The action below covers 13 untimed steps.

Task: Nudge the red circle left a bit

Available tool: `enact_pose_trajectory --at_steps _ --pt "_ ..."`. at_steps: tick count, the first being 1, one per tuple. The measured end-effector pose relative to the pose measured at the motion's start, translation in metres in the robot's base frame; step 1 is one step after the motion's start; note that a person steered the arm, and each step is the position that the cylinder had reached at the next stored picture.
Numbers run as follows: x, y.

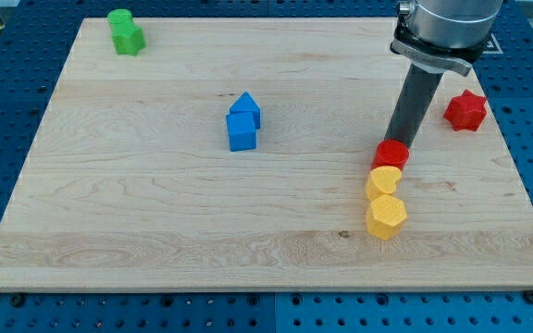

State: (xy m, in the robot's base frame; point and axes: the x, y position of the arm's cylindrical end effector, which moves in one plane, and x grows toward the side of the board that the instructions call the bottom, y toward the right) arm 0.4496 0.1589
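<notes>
Touching the red circle from behind: my tip.

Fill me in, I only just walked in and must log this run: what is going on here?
My tip is right at the top edge of the red circle, which I am to nudge left. The circle touches the yellow heart, with the yellow hexagon just below. A red star sits at the right, two blue blocks mid-board, and two green blocks top left.

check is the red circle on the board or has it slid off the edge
On the board. The red circle sits flat on the wooden board, well inside its right edge, touching the yellow block below it; my tip is right behind it.
</notes>
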Motion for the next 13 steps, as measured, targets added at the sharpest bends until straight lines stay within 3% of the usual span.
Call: enact_pose_trajectory --at_steps 3,5,6,13 --pt "0.003 0.000" --pt "0.006 0.034" --pt "0.025 0.030" --pt "0.026 0.012"
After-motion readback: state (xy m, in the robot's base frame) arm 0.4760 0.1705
